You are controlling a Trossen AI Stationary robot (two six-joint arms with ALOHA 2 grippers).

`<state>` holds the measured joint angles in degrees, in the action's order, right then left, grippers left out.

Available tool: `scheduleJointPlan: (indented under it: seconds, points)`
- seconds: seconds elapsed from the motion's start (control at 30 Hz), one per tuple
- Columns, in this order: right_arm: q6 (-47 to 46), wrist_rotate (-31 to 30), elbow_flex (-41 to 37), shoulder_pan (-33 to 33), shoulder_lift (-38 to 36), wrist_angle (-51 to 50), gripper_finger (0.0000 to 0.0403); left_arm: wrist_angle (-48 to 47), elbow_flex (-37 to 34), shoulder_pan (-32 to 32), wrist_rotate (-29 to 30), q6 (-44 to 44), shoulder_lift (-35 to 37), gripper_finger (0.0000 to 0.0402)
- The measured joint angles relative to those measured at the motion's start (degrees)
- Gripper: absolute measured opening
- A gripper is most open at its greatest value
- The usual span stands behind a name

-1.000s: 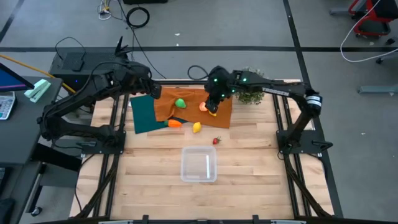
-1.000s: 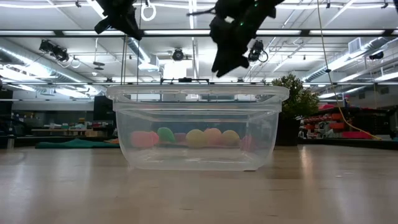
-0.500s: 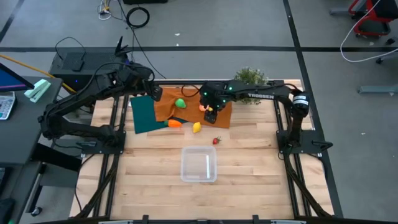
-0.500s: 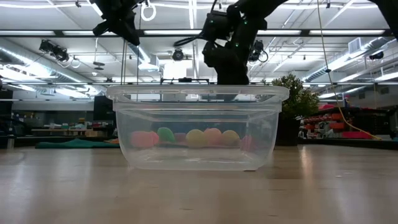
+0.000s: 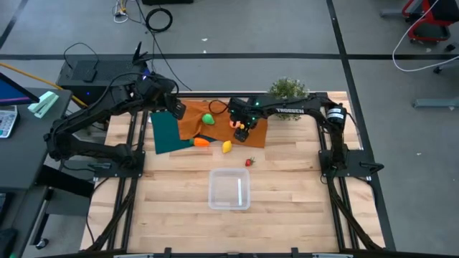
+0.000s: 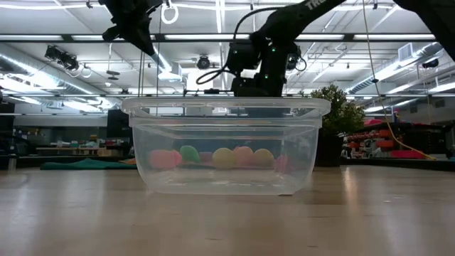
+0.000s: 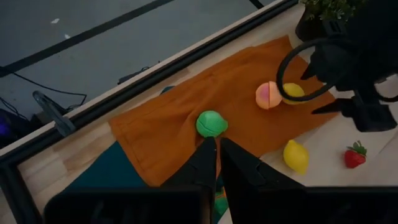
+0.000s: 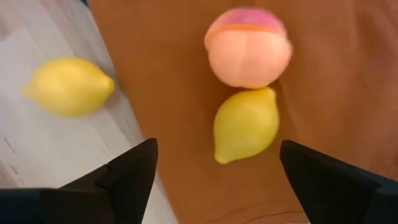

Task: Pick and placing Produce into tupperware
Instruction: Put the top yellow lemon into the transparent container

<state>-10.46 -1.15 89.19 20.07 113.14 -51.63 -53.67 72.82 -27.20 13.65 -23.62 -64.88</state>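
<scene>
The right end effector [image 5: 242,133] hangs low over the orange cloth [image 5: 192,126], fingers [image 8: 127,174] spread wide and holding nothing. Between and just ahead of those fingers lies a lemon [image 8: 245,125] on the cloth, touching the peach [image 8: 249,47] just beyond it. A second lemon [image 8: 68,87] lies off to one side of this end effector, on the bare wood of the bench [image 5: 287,179] just past the cloth's edge. In the high view the strawberry [image 5: 249,163] sits on the wood near the right end effector, on its side toward the tupperware [image 5: 229,189], which stands well apart from both end effectors and is empty.

The left end effector [image 7: 217,152] is raised over the green cloth [image 5: 166,136] and the near end of the orange one, its fingers nearly closed with only a thin gap and nothing held. The green round one [image 7: 212,122] lies on the orange cloth just ahead of its tips. The carrot [image 5: 202,142] lies at the cloth edge, between the left end effector and the second lemon. A potted plant [image 5: 286,89] stands behind the right arm.
</scene>
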Motion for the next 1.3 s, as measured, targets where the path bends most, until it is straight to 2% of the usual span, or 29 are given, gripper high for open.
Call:
scheduleJointPlan:
  seconds: [0.43,0.83,1.07,1.3]
  points:
    - [-0.2,-1.0,0.0,0.4,4.0,0.6,0.0307,-0.4,0.0,0.0,0.0,0.0,0.0,0.0018]
    - [0.2,-2.9,0.0,1.5,5.0,2.1,0.0307,-0.5,0.0,0.0,0.0,-1.3,0.0,0.0028]
    - [0.1,-1.7,0.0,2.9,5.9,2.1,0.0307,-0.5,0.0,0.0,0.0,-1.3,0.0,0.0017]
    - [-0.5,-0.9,-0.1,3.1,6.3,3.6,0.0307,-0.5,0.0,0.0,0.0,-1.3,0.0,0.0025]
